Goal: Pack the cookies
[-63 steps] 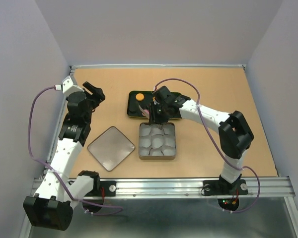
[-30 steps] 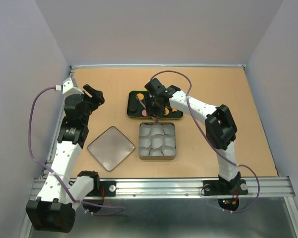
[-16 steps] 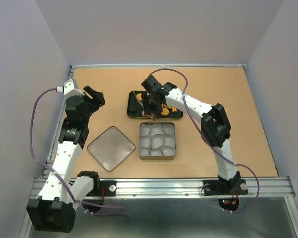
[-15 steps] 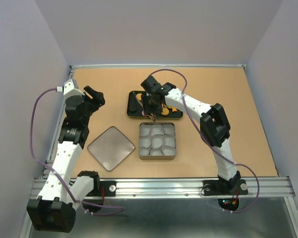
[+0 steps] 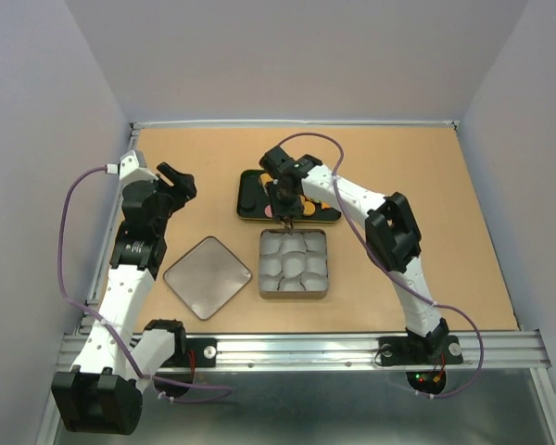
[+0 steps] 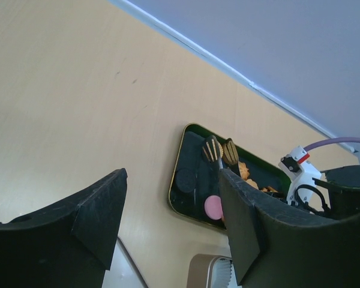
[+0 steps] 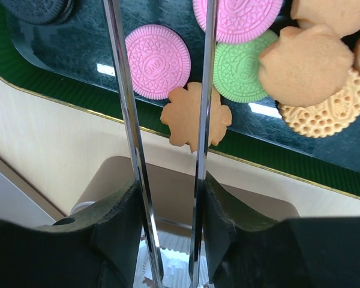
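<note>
The right gripper [image 5: 285,218] hangs over the near edge of the tray [image 7: 60,75]. The two thin arms of the tongs it holds stand apart, and nothing shows caught between them, though the tips run out of the wrist view. The tongs pass above the flower cookie [image 7: 179,120]. It lies flat at that near edge with its lower lobes over the rim, not squarely in the gap: the right-hand tong arm crosses its middle and the left-hand one passes clear of it, along the edge of a pink cookie [image 7: 162,60]. I judge the gripper has closed on the tongs, whose tips reach well past the flower. The other cookies [image 7: 240,69] crowd just beyond it, some overlapping, and the glossy tray wall slopes under it, so it may slide or tip. The tin [image 5: 262,264], lined with cups [image 5: 294,269], sits just beside the tray on the near side, a short carry away. The left gripper [image 6: 171,177] is released and empty, raised well apart over the left of the bench [image 5: 426,185], beyond the lid [image 5: 208,277], so the right arm is nearer.
</note>
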Available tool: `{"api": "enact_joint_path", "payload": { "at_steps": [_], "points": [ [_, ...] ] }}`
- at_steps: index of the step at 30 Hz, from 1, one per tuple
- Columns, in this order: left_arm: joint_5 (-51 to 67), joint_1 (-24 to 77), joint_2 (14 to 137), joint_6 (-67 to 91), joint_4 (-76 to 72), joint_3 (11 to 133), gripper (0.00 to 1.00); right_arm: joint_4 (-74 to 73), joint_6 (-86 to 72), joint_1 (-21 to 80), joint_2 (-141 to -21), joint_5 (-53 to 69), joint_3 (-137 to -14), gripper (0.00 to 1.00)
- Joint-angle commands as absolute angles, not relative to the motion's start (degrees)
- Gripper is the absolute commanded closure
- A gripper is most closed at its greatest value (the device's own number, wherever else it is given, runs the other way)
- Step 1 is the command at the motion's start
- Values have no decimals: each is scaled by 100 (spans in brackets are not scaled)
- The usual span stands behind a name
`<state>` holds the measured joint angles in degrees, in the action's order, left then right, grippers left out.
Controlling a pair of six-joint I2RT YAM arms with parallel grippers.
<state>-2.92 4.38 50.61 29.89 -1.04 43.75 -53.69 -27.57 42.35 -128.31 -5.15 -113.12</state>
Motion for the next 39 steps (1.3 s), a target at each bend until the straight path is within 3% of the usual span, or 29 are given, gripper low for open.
{"api": "enact_joint_path", "payload": {
  "at_steps": [1,16,18,22,24,28,33,39],
  "points": [
    [-141,404,5036,3032,-466,4342,27,-5633,-2707,4254,-12823,-694,-11856,59],
    [-132,404,5229,2901,-501,4368,28,-6179,-2593,4254,-11822,-1020,-12209,60],
    [-193,396,5273,2795,-475,4386,26,-6179,-2593,4254,-11445,-985,-11919,60],
    [-53,396,5431,2611,-562,4386,12,-6144,-2637,4254,-10742,-827,-11365,61],
    [-26,396,5440,2584,-755,4324,12,-6056,-2654,4254,-10460,-782,-11076,61],
    [114,396,4898,2898,-1870,3598,1,-5837,-2777,4254,-9705,-441,-10304,62],
    [878,396,4842,2523,-2646,3523,1,-5538,-2970,4324,-9098,-106,-9406,64],
    [239,387,6035,1874,-916,4929,5,-5168,-3243,4737,-8587,229,-8517,64]
  ]
}}
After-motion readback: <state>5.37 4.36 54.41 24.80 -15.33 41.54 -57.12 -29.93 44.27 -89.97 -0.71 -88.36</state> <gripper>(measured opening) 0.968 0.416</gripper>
